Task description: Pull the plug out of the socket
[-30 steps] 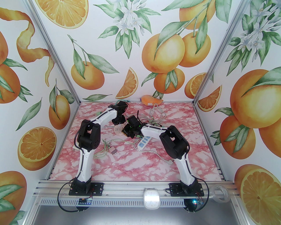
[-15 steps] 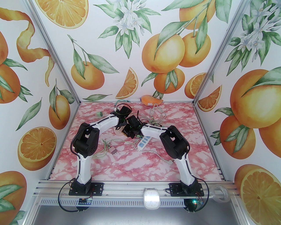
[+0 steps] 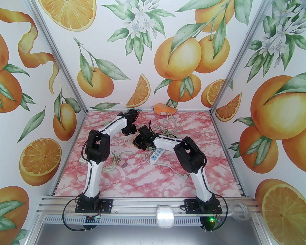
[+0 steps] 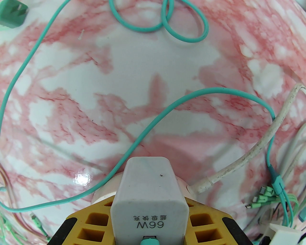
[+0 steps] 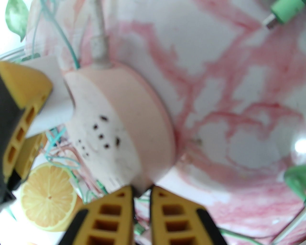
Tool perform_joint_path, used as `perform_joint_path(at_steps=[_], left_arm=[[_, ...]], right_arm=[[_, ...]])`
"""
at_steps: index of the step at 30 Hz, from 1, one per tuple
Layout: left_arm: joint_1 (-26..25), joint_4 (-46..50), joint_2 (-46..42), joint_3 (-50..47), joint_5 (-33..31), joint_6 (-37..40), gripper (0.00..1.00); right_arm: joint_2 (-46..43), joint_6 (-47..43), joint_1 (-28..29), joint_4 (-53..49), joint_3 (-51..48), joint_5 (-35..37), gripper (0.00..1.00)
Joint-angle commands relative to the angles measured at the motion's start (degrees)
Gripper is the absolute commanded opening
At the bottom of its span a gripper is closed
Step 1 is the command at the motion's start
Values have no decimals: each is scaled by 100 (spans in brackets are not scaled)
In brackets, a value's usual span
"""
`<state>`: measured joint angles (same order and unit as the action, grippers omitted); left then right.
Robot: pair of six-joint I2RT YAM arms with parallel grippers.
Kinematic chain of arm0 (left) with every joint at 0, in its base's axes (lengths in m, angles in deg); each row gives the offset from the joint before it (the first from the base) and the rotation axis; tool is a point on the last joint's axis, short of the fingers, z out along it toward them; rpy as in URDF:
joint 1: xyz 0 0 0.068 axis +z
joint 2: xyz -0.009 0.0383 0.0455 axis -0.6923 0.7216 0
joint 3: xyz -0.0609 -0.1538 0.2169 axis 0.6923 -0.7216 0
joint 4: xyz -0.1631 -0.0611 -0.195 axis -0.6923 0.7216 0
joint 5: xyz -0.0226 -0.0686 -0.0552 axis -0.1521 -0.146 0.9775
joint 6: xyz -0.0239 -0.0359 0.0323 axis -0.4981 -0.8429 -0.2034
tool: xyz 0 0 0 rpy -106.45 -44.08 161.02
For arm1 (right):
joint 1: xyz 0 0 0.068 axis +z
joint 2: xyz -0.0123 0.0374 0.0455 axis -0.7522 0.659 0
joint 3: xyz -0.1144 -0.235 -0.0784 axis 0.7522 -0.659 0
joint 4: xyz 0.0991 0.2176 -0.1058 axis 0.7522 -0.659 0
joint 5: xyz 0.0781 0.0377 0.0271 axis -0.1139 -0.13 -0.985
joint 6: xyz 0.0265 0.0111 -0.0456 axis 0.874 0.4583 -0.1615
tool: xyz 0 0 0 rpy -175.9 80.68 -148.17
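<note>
Top cam: L gripper [image 3: 128,131] is hanging over the far-centre of the pink marble table [image 3: 148,181], just behind the round socket [image 3: 129,140]. R gripper [image 3: 138,143] is sitting at the socket's right edge. A white power strip [image 3: 156,154] is lying just right of that, partly under the R arm. L wrist cam, L to R: a green adapter [image 4: 12,14] is lying in the far-left corner. A teal cable [image 4: 153,124] is looping across the table and passing just left of the plug [image 4: 148,181]. L gripper's yellow fingers [image 4: 95,220] are clamping the white plug (marked 66W) from both sides, i.e. closed on it. A dirty white cord [image 4: 263,141] is running off to the right from the socket rim. R wrist cam (blurred), L to R: the plug is sitting between the L fingers and touching the left part of the socket's holed white face. Whether the prongs are seated can't be told. The white cord is entering the socket's far side. R gripper's fingers [image 5: 114,215] are pinching the socket's pink rim at its near edge, nearly closed w/ the rim between the tips.
</note>
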<state>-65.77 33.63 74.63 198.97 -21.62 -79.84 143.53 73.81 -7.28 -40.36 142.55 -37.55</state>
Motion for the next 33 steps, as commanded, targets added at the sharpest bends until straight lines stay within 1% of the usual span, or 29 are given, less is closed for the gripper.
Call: perform_joint_path(at_steps=[1,5,7,11,15,17,20,24,27,29,33], left_arm=[[16,-325,364,294,986,-211,15],[7,-335,295,232,985,-230,14],[-57,-429,159,73,849,-258,13],[-368,-985,-344,-648,286,-338,13],[-758,-1553,-839,-1443,-516,-456,9],[-887,-1879,-1061,-1849,-665,-535,9],[-921,-2011,-1080,-1985,-529,-602,9],[-823,-1283,-713,-1282,-344,-546,9],[-630,-1000,-431,-800,109,-518,11],[-494,-656,-136,-355,610,-460,11],[-323,-244,242,282,880,-288,11]], right_arm=[[848,-45,116,-1301,-509,179,15],[848,-52,105,-1310,-487,188,15],[853,-59,106,-1309,-494,188,15],[857,-49,99,-1312,-479,188,15],[857,-39,98,-1330,-467,186,15],[857,-42,100,-1334,-467,202,15],[870,-33,102,-1333,-477,192,15],[878,-20,103,-1339,-473,195,15],[877,-28,97,-1332,-500,215,15],[879,-24,104,-1333,-511,210,15],[883,-32,103,-1325,-533,208,15]])
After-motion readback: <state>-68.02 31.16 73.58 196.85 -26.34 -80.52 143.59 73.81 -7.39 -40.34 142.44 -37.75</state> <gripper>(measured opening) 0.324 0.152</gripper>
